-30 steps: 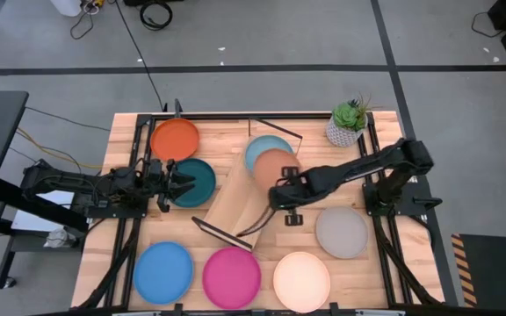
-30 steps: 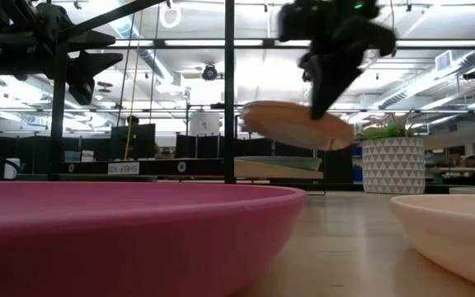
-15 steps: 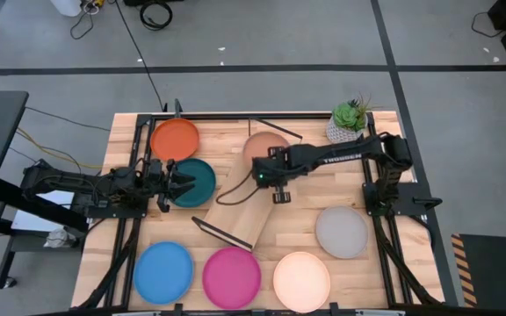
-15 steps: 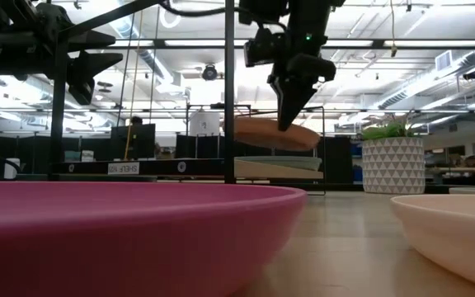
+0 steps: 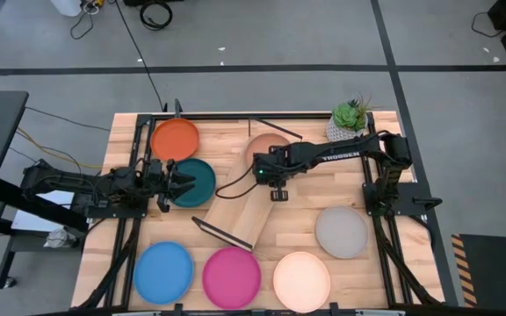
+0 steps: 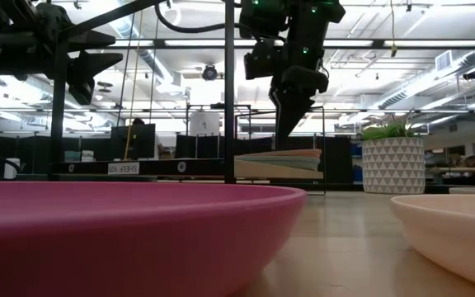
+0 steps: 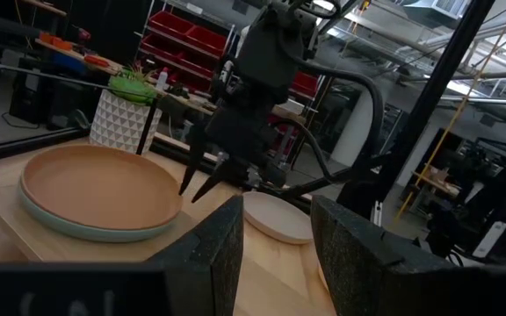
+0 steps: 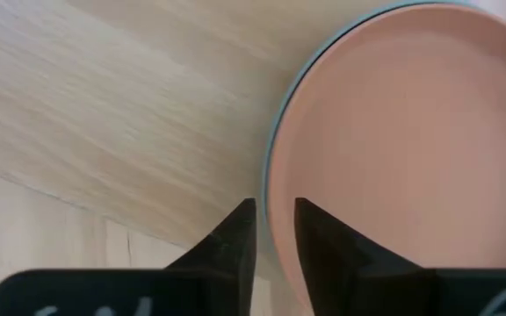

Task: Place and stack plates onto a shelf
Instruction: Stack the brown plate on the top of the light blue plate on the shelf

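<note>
Right gripper (image 5: 263, 168) hangs above the shelf (image 5: 242, 206), fingers parted by a narrow gap at the near rim of the terracotta plate (image 8: 411, 132), not pinching it. That plate lies flat on the light blue plate (image 7: 60, 219), and both rest on the shelf's far end, close to the potted plant (image 5: 348, 123). Left gripper (image 5: 179, 180) waits over the dark teal plate (image 5: 200, 184), fingers spread, holding nothing.

Terracotta plate (image 7: 99, 187) atop light blue plate (image 7: 77, 224) on shelf (image 7: 7, 211) — right gripper (image 7: 202, 180) just beside rim, fingers apart.
</note>
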Controlling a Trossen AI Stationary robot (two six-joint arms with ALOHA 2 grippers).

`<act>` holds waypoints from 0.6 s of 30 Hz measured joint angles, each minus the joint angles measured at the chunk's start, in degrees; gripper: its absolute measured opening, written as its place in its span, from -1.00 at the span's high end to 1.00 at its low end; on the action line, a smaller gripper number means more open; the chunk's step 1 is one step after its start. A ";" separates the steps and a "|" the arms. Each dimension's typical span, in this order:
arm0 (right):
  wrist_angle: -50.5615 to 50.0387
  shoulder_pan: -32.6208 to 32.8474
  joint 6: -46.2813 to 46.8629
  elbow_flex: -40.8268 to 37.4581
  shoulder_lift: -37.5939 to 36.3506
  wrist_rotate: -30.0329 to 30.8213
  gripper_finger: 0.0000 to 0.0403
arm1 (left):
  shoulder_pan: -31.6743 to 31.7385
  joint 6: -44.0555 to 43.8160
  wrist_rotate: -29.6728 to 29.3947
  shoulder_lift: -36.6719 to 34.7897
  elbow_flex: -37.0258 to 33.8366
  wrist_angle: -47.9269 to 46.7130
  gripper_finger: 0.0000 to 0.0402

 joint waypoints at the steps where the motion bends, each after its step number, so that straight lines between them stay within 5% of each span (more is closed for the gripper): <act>1: -0.07 0.21 0.27 0.00 0.00 0.06 0.52 | 0.02 0.01 0.00 0.00 0.01 0.01 0.29; 7: -2.81 2.19 4.21 0.31 -0.56 2.20 0.46 | 0.00 0.00 0.01 0.00 0.00 -0.01 0.29; 18: -11.89 2.76 18.29 -1.30 -0.66 22.78 0.47 | 0.00 0.01 0.00 0.00 0.01 0.01 0.29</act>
